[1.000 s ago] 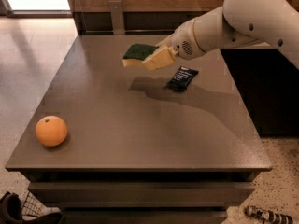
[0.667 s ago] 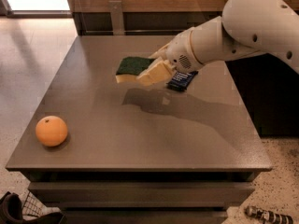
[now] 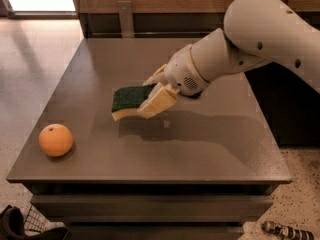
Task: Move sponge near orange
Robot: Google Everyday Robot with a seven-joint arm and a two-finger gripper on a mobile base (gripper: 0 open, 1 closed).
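Mid-carry: the hand [image 3: 153, 91] grips the sponge [image 3: 129, 99] above the middle of the worktop [image 3: 210, 149]. Next it should probably cross to the front-left corner and lower the sponge beside the orange [image 3: 56, 140].

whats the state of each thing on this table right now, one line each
sponge: clamped in the pincer, held off the table, green side up, shadow beneath it
pincer: over the middle of the table, shut on the sponge's right end
orange: sitting on the table near the front left corner, untouched, well apart from the sponge
table: level, carrying only the orange in plain sight
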